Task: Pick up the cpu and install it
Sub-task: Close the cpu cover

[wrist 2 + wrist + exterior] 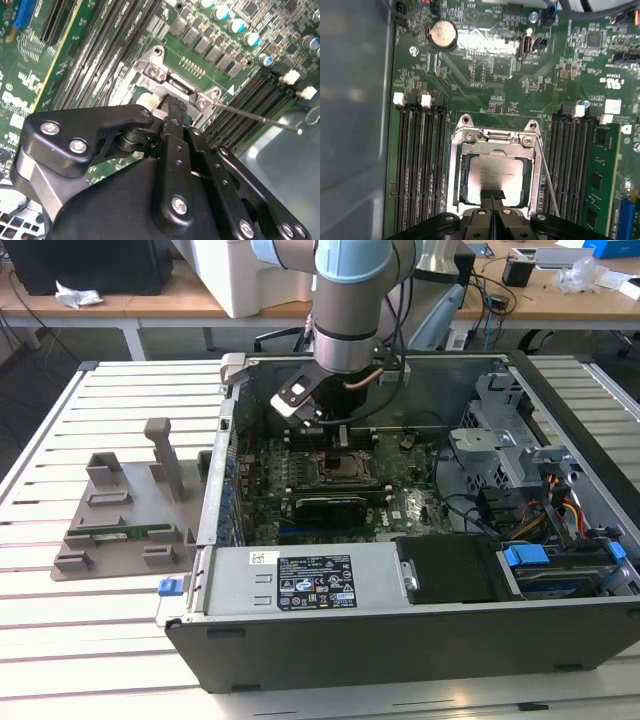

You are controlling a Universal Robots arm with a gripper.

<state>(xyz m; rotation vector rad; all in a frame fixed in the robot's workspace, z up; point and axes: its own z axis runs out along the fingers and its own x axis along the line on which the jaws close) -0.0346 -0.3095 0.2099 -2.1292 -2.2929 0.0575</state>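
- The cpu [495, 171] lies flat inside the socket frame [457, 170] on the motherboard [485, 85], silvery plate up, in the first wrist view.
- The gripper [493, 193] has its two black fingers pressed together with no gap between them. Their tips are over one edge of the cpu's plate, and whether they touch it cannot be told.
- A thin wire lever [546, 175] runs along one side of the frame.
- Banks of black memory slots [417, 165] flank the socket. A green memory stick [601, 180] stands beyond one bank.
- A round coin battery [442, 34] sits farther off on the board.
- In the exterior view the arm [350, 300] reaches down into the open computer case [400, 640].
- A grey parts tray [120, 525] rests on the slatted table [60, 640], to the exterior view's left of the case.
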